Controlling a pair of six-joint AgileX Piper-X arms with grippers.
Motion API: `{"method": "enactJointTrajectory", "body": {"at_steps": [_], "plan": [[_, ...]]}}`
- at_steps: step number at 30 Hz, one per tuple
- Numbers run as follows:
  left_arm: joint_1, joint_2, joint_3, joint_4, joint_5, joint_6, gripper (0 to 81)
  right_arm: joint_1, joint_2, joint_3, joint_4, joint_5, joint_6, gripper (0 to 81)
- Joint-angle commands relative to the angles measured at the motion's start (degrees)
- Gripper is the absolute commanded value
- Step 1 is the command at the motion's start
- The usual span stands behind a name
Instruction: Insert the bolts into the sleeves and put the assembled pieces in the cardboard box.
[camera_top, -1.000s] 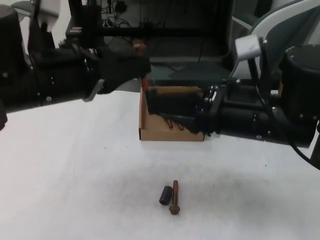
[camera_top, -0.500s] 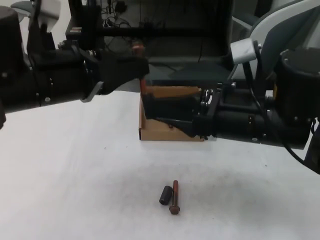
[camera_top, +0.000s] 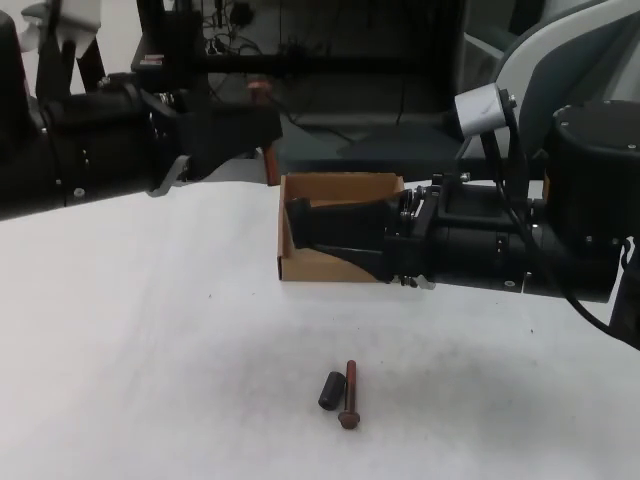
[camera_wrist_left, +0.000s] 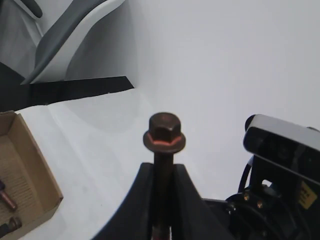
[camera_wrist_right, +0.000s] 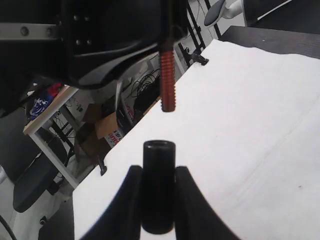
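Observation:
My left gripper is shut on a copper bolt, held upright with its hex head on top. In the high view this bolt hangs just behind the cardboard box's left rear corner. My right gripper is shut on a black sleeve, whose open end faces the bolt's threaded tip across a short gap. The right gripper hovers over the box. A loose black sleeve and a loose bolt lie side by side on the bench, nearer to me.
Copper bolts lie inside the box. The white bench spreads out to the left and front. Dark equipment and cables stand behind the bench's far edge.
My left gripper has drawn back to the left with the bolt, uncovering the box's rear rim. The right arm has shifted slightly over the box.

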Motion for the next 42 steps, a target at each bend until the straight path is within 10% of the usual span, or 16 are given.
{"method": "enactJointTrajectory", "body": {"at_steps": [1, 42], "plan": [[0.11, -0.24, -0.59, -3.37, 0.88, -1.78, 1.7, -0.2, 0.04, -0.4, -0.14, -0.44, -0.34, 0.4], [-2.01, -0.24, -0.49, -3.64, -0.59, -1.51, 1.7, -0.09, -0.01, -0.4, -3.32, -1.76, 1.99, 0.4]]}}
